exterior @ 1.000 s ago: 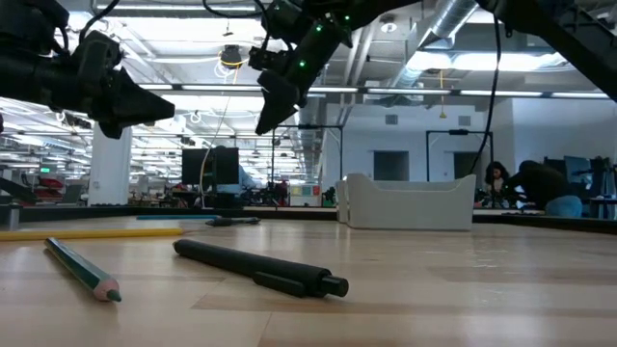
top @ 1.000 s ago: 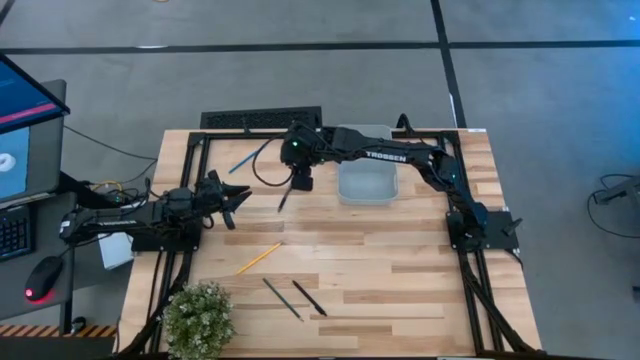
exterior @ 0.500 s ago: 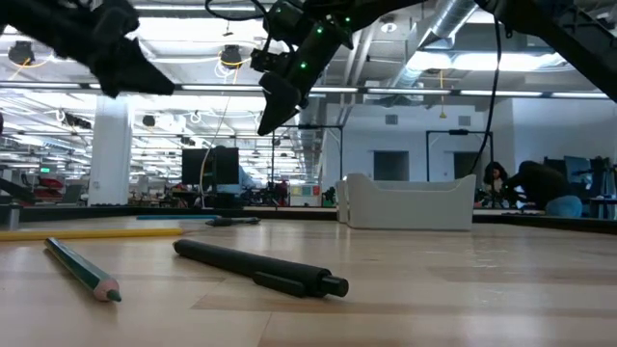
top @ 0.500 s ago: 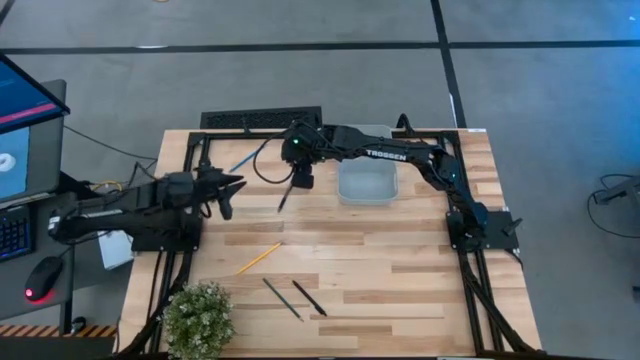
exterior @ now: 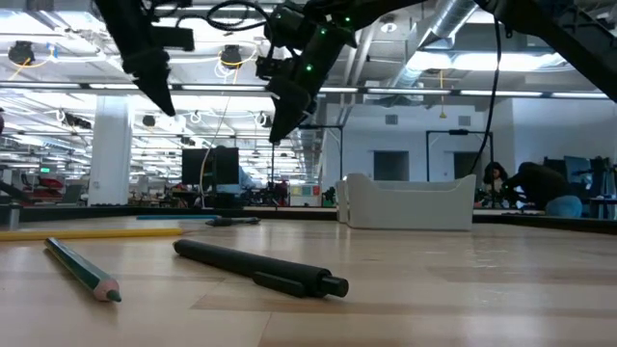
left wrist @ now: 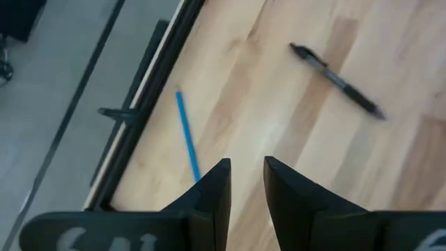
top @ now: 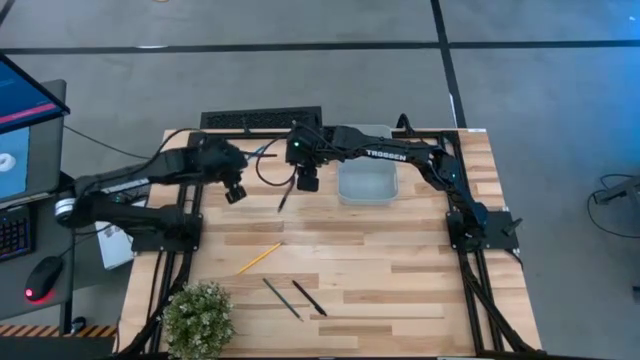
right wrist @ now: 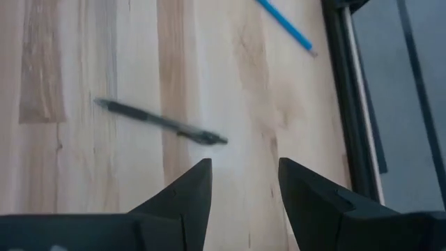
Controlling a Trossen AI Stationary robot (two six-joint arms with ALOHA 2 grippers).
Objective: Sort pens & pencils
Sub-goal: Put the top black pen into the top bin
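Risk of both arms crowding the upper middle of the high view: left gripper (top: 234, 192) narrowly parted, right gripper (top: 307, 182) wider, both empty, over the black pen (top: 284, 198) and blue pencil (top: 246, 158), collision likely.

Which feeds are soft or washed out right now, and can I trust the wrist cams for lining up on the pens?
Left wrist view: black pen and blue pencil slightly smeared, left claw open and empty. Right wrist view: the pen is blurred, right claw open. Low view: near pen sharp, ceiling lights glare, background bin soft. High view: even light, pens tiny.
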